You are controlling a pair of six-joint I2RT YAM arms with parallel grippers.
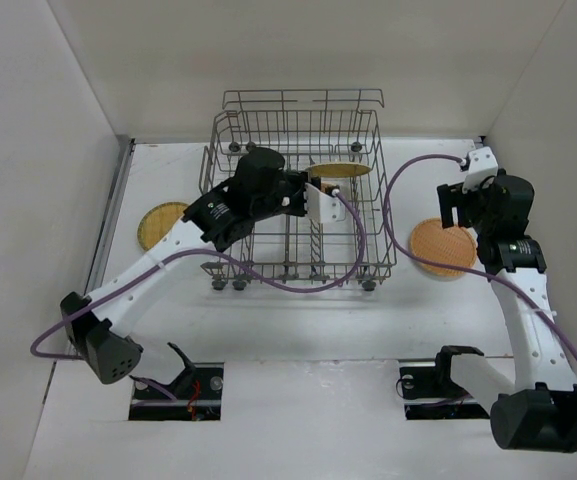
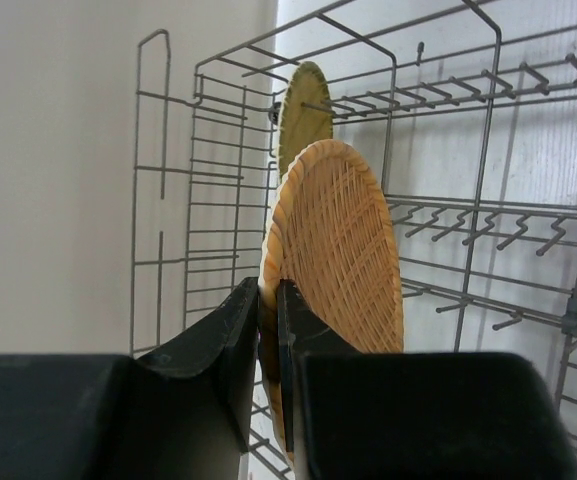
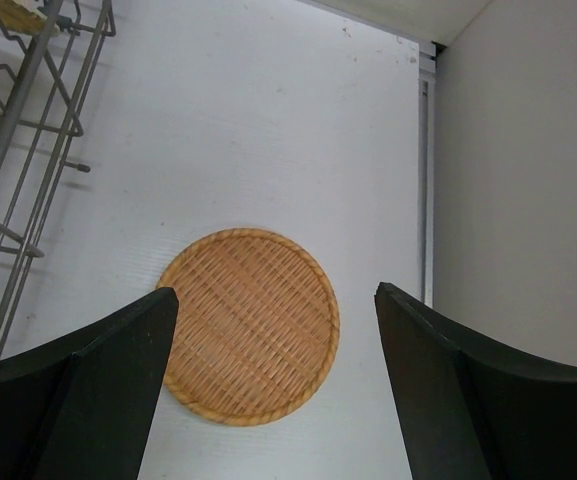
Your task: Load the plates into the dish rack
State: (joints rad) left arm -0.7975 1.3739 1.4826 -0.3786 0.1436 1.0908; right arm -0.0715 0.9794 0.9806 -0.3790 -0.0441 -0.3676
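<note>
**A:** What does the left gripper have?

**B:** Its jaws are pinched nearly closed on the lower rim of one plate, the held plate. The plate is on edge with its woven face upright, and it sits inside the dish rack.

**A:** Is anything near it?

**B:** A greener standing plate is already in the rack, just behind the held one and facing roughly the same way. I cannot tell whether the two touch. I judge the next move to be straight down, keeping the held plate parallel to its neighbour, and then letting go.

**A:** And the right gripper?

**B:** Its jaws are spread wide and hold nothing. It hangs over the flat plate, which lies face-up on the table, just right of the rack. The plate is directly below the gap between the fingers, a little toward the left finger. It is round, so the approach angle hardly matters, but the fingers will probably have to catch its rim.

**A:** Which arm should take the last one?

**B:** The fourth plate lies flat on the table to the left of the rack. It is well apart from the right arm, so the left arm is nearer.
</note>
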